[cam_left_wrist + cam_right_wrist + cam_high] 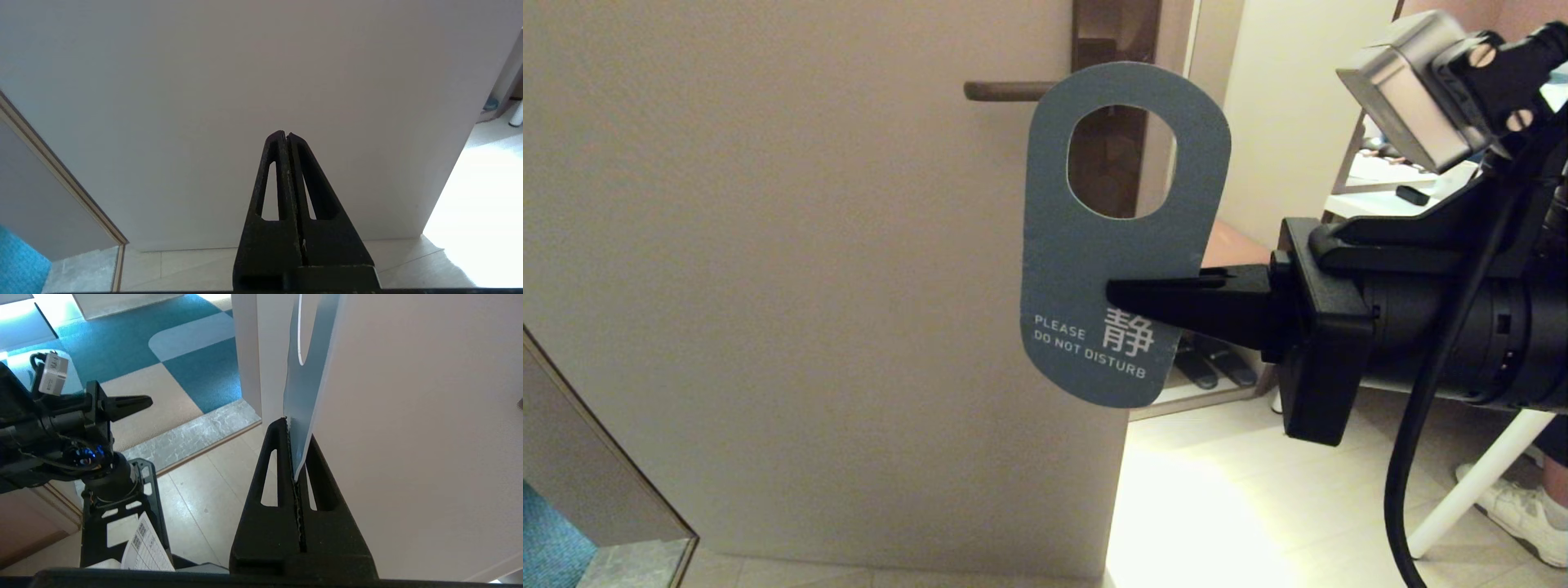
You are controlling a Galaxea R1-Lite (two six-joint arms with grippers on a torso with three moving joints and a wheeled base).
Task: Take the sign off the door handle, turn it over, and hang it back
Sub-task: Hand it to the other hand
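Beige door (809, 286) behind, right gripper (1123, 294) pinches the sign (1086, 261) off the door handle (1005, 90); left gripper (288, 136) closed.

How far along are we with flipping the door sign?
Done: the sign is off the door handle; its hole frames only the backplate. In hand: the right gripper pinches its edge, blue-grey face toward the head camera. Left: turn and rehang. The left gripper is parked, shut.
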